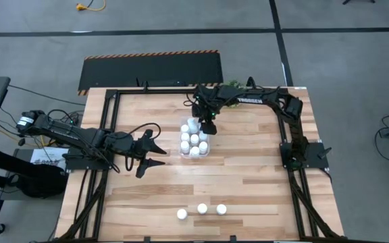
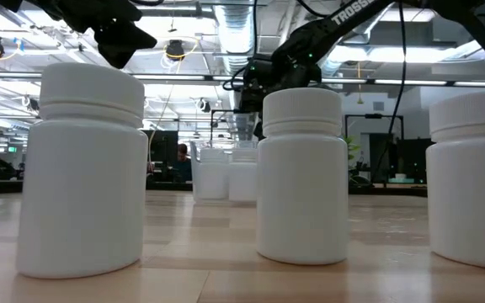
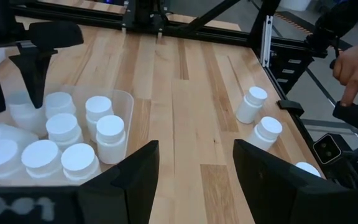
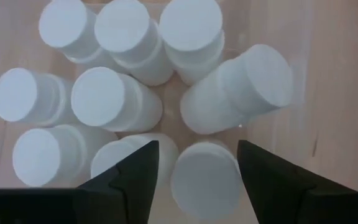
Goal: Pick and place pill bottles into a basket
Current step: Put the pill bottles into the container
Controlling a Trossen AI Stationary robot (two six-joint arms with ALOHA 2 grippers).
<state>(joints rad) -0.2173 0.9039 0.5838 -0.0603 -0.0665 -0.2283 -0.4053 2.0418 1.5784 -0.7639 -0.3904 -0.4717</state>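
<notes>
White "TROSSEN" lettering on the right arm [image 1: 248, 101], partly readable again on it in the low view

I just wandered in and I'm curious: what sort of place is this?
Probably a robotics lab or workshop. Two dark robot arms are mounted on a black frame around a wooden table, the ceiling shows bare pipes and ducts, and cables trail over a grey floor.

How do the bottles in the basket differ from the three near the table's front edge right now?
The pill bottles in the basket are packed tight and touching, while the three loose bottles stand apart in a row. The basket group sits under the right gripper, whose fingers are open; the loose ones have no gripper near, and the left gripper waits open beside the basket. One basket bottle leans; the loose three stand upright. All are white and capped.
</notes>
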